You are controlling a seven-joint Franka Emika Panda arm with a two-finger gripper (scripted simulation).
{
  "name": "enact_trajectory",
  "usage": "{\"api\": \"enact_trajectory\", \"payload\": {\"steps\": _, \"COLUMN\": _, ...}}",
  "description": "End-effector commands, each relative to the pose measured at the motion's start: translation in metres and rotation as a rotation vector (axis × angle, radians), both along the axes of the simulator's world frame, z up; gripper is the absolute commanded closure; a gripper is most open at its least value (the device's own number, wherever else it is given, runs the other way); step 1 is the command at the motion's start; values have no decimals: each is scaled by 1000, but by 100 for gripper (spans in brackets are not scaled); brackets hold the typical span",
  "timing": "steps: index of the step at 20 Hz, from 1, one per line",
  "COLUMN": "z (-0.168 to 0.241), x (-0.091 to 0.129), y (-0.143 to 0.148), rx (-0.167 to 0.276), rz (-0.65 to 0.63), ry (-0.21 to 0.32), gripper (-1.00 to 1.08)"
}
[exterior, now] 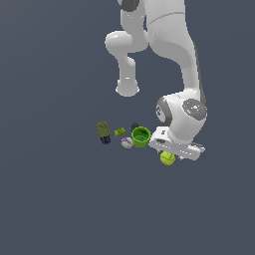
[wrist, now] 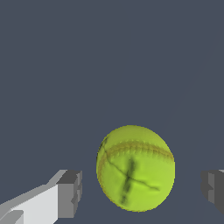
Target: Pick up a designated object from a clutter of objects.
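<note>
The designated object, a yellow-green softball with a stitched tan seam, lies on the dark floor just under the white hand. My gripper (exterior: 172,155) (wrist: 140,190) is open around it. In the wrist view one grey fingertip (wrist: 70,194) stands apart from the ball on one side and the other fingertip (wrist: 214,190) on the opposite side, neither touching it. The clutter of objects lies toward the exterior view's left: a bright green cup (exterior: 141,137), a whitish-grey ball (exterior: 127,143), a small green brick (exterior: 119,132), an olive-and-dark bottle (exterior: 103,132) and a dark round piece (exterior: 135,126).
The arm's white links (exterior: 169,45) rise behind the clutter, with the base (exterior: 127,88) at the back. The green cup stands closest to the hand, a short gap from the softball. Plain dark floor (exterior: 60,199) surrounds everything.
</note>
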State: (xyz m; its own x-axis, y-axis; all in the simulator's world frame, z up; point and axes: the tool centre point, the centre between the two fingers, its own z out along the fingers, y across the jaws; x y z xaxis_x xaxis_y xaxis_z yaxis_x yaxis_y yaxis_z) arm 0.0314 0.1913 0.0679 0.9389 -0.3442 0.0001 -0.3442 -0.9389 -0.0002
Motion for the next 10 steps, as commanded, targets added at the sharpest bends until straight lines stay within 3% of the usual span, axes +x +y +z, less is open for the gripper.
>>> {"api": "enact_trajectory", "payload": {"steps": 1, "z": -13, "x": -1, "y": 0, "rx": 0, "rz": -1, "ry": 0, "gripper": -92}}
{"api": "enact_trajectory", "payload": {"steps": 8, "z": -26, "x": 0, "y": 0, "rx": 0, "rz": -2, "ry": 0, "gripper": -92}}
{"api": "enact_trajectory", "payload": {"steps": 9, "z": -26, "x": 0, "y": 0, "rx": 0, "rz": -2, "ry": 0, "gripper": 108}}
{"api": "enact_trajectory", "payload": {"steps": 10, "z": -26, "x": 0, "y": 0, "rx": 0, "rz": -2, "ry": 0, "gripper": 108}}
